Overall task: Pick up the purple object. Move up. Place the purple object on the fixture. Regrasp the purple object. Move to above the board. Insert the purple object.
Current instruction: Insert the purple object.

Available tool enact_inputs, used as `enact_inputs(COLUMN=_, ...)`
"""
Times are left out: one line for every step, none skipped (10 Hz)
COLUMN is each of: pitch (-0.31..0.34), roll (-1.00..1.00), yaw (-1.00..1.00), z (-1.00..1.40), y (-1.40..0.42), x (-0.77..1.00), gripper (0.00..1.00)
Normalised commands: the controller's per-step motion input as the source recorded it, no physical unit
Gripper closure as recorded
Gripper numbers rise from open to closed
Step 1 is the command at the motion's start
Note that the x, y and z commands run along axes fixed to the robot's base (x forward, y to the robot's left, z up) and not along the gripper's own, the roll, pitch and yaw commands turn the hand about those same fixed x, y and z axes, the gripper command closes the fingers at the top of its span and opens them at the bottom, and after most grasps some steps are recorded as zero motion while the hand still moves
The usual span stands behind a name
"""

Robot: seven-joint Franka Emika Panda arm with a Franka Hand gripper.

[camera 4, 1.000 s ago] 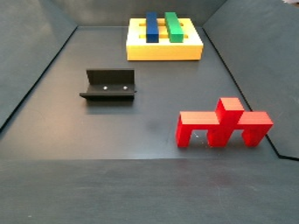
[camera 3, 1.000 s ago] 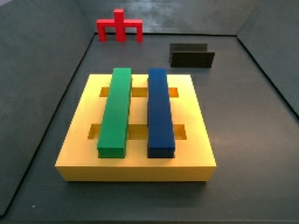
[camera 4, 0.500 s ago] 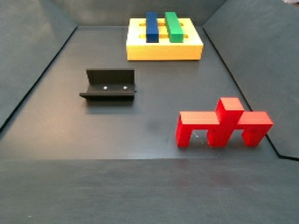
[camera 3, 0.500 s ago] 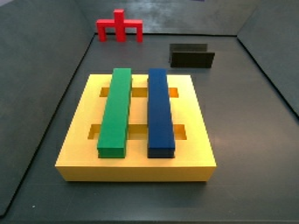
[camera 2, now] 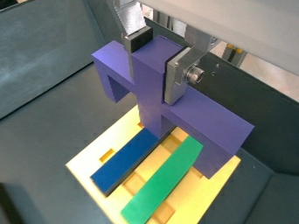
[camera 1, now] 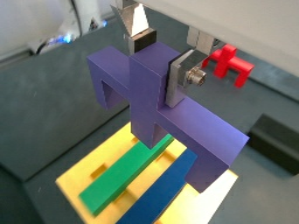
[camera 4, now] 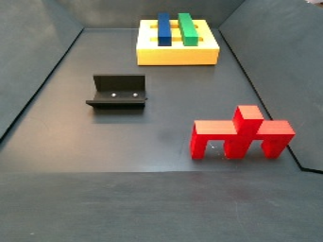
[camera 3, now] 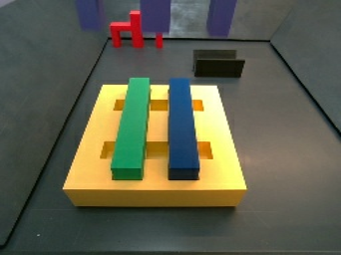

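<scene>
My gripper (camera 1: 162, 59) is shut on the raised central stub of the purple object (camera 1: 176, 118), with a silver plate on each side of the stub; it shows the same way in a wrist view (camera 2: 156, 59). The purple object (camera 2: 187, 114) hangs level, high above the yellow board (camera 2: 87, 162), across its blue bar (camera 2: 128, 162) and green bar (camera 2: 163, 179). In a side view only the purple object's legs (camera 3: 156, 15) show, at the picture's top edge above the board (camera 3: 160, 189). The gripper is out of both side views. The fixture (camera 3: 220, 65) stands empty.
A red pronged piece (camera 4: 240, 135) stands on the dark floor away from the board (camera 4: 177, 57) and shows in a wrist view (camera 1: 228, 63). The fixture (camera 4: 117, 92) sits between them, off to one side. Dark walls ring the floor.
The purple object's legs have come into a side view at its top edge, where nothing purple showed before. The board, fixture and red piece have not moved.
</scene>
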Motion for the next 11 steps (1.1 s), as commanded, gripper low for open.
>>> enact_inputs(pitch=-0.229, roll=0.11, yaw=0.15, z=-0.74, y=-0.43, x=-0.01, gripper=1.0)
enact_inputs(pitch=-0.196, roll=0.18, yaw=0.12, z=-0.74, y=-0.34, x=0.0, gripper=1.0)
enact_inputs(pitch=-0.184, roll=0.19, yaw=0.1, z=-0.75, y=-0.34, x=0.0, gripper=1.0)
enact_inputs(pitch=-0.159, roll=0.2, yaw=0.1, z=-0.77, y=-0.32, x=0.0, gripper=1.0)
enact_inputs(pitch=-0.134, roll=0.23, yaw=0.08, z=-0.78, y=-0.3, x=0.0, gripper=1.0)
enact_inputs(pitch=-0.147, roll=0.19, yaw=0.05, z=-0.67, y=-0.23, x=-0.09, gripper=1.0)
enact_inputs(pitch=-0.149, roll=0.15, yaw=0.05, z=-0.56, y=-0.2, x=-0.1, gripper=1.0)
enact_inputs(pitch=-0.056, roll=0.05, yaw=0.02, z=-0.21, y=-0.06, x=-0.01, gripper=1.0)
enact_inputs(pitch=-0.044, roll=0.04, yaw=0.07, z=-0.23, y=0.0, x=-0.01, gripper=1.0)
enact_inputs(pitch=-0.037, roll=0.03, yaw=0.0, z=-0.26, y=0.0, x=0.0, gripper=1.0)
enact_inputs(pitch=-0.036, roll=0.05, yaw=0.02, z=-0.26, y=0.0, x=0.0, gripper=1.0)
